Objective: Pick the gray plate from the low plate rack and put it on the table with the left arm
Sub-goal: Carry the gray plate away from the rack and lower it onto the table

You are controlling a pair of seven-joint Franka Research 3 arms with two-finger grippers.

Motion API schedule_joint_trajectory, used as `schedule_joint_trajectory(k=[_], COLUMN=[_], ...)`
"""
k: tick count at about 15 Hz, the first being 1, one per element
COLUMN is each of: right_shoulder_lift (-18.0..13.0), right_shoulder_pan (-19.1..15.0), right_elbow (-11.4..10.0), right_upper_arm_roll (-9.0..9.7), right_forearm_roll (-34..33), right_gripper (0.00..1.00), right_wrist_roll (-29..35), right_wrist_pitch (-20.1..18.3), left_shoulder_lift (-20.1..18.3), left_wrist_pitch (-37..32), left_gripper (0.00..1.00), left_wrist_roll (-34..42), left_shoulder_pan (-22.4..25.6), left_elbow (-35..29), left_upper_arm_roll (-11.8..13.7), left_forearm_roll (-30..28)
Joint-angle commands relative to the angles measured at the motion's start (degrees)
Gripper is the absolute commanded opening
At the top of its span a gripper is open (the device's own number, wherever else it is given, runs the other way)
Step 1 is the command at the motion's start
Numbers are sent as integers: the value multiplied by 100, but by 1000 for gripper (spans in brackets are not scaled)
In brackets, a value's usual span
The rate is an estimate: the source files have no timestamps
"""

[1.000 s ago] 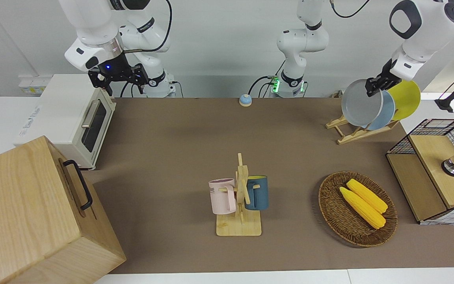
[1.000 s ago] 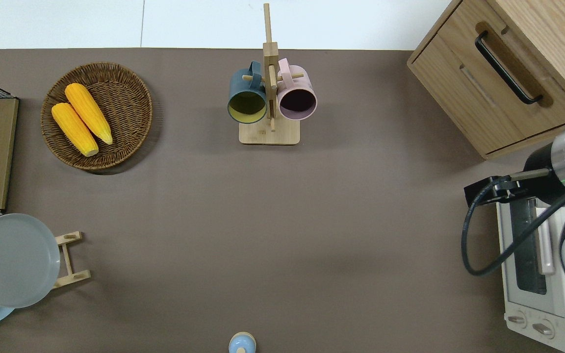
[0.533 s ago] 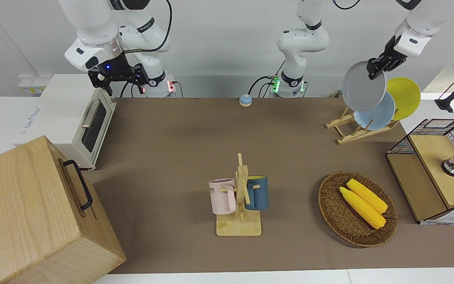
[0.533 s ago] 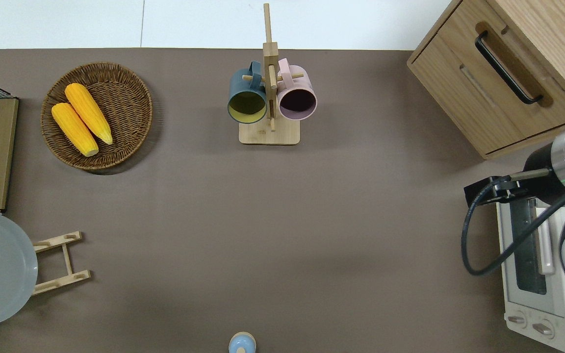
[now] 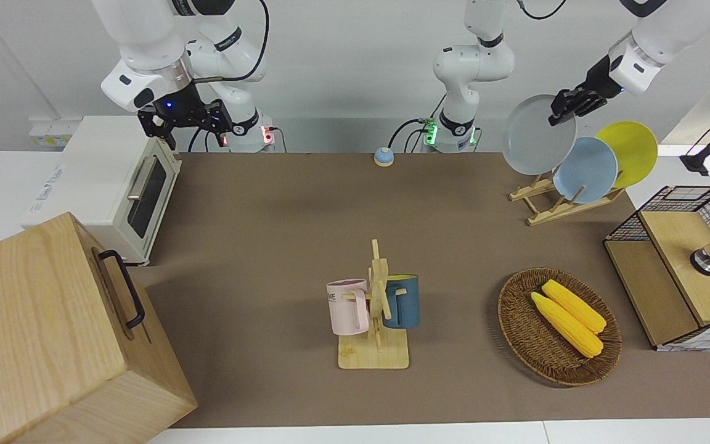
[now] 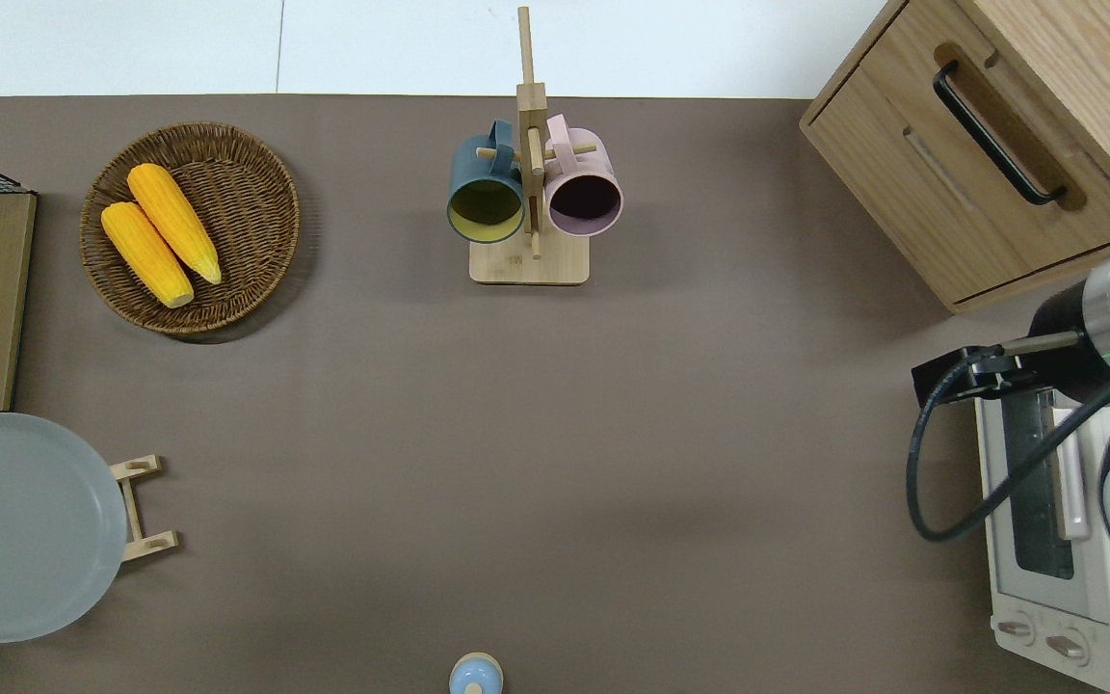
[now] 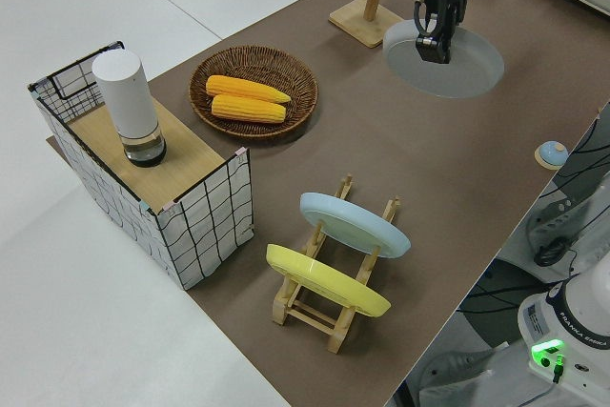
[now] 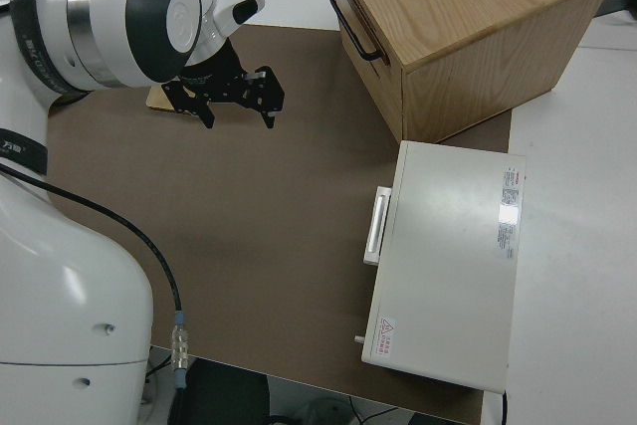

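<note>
Over low plate rack (image 5: 552, 200): left hand (image 5: 563, 108) holding gray plate (image 5: 537, 143) aloft.

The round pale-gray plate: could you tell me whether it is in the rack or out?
Out: the round pale-gray plate hangs in the left claw, above the low light-wood rack.

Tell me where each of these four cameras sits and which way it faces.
Front: across the table, facing both arms; left claw holds the plate.
Overhead: straight down on the table; plate at its edge, right arm's wrist shows.
Left side: raised at the left arm's end, looking along the rack to the held plate.
Right side: above the parked right arm; open right claw.
Front and overhead share the basket.
</note>
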Motion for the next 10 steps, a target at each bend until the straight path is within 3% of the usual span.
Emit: schedule_joint_trajectory(k=[1,6,10], right_shoulder_lift=[-12,-12,-12], right_shoulder_pan=[-132,-132,-132], right_elbow=[41,41,41], right_upper_arm_roll=[113,112,121], right_forearm_roll=[-28,-28,-28], right_gripper=[983,983,983], right_wrist_roll=[68,68,68], right_wrist_pitch=[-62,-70,-62], left_shoulder_lift=[177,459,582], left_wrist_pitch=[28,529,932], left_gripper=[31,29,20], left_wrist_roll=[-83,5,5], left_shoulder_pan=[-105,-342,-562], left_elbow=[-324,-799,-1106], left_upper_arm_roll=[62,-26,-96], left_forearm_roll=[-751,-1377,-1405])
